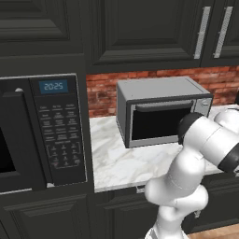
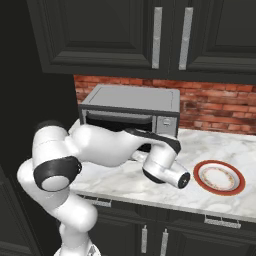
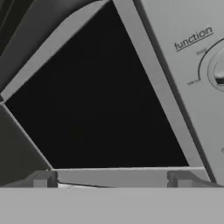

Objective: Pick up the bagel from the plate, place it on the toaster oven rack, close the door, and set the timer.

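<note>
We see the tool (image 3: 110, 179) released, jaws spread wide, nosed up close to the dark glass of the door (image 3: 94, 100), which looks raised against the oven (image 1: 161, 112), though we cannot tell if it is fully latched. The move ahead turns on one relation. In the hand view the "function" knob (image 3: 216, 72) lies up and to the right of the tool, on the grey panel beside the door's long frame. In the right base view the plate (image 2: 200, 175) sits at right centre on the worktop (image 2: 120, 180), well apart from the oven and carrying no bagel. We judge the bagel is behind the glass, unconfirmed. Our count is one oven, one door, one plate and at least two knobs.
</note>
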Robot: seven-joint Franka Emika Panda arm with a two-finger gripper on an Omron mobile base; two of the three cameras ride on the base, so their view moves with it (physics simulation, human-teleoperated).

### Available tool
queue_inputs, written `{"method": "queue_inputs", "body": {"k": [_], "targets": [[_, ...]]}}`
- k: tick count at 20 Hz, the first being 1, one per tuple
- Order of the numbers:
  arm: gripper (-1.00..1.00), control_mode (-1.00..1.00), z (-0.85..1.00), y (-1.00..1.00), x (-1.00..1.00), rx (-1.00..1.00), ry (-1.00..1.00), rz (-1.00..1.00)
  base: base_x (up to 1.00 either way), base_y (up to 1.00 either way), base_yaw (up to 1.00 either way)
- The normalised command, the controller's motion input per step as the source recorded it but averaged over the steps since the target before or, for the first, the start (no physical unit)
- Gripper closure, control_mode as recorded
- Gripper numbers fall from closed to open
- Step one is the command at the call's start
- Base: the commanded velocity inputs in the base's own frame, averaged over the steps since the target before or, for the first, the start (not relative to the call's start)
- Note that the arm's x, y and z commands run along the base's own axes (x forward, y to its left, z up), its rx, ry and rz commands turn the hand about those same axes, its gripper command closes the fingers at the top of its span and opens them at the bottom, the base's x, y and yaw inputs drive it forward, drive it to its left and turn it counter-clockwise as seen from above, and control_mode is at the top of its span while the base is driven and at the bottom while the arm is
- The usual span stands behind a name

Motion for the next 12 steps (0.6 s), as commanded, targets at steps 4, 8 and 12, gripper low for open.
{"method": "queue_inputs", "body": {"k": [4,8,12], "targets": [[-1.0,-1.0,0.37,0.11,0.0,-0.05,-0.03,-0.15,0.0,0.0,0.0],[-1.0,-1.0,0.15,-0.02,-0.01,-0.06,0.03,-0.22,0.0,0.0,0.0],[-1.0,-1.0,0.0,-0.19,-0.45,-0.04,0.24,-0.16,0.0,0.0,0.0]]}}
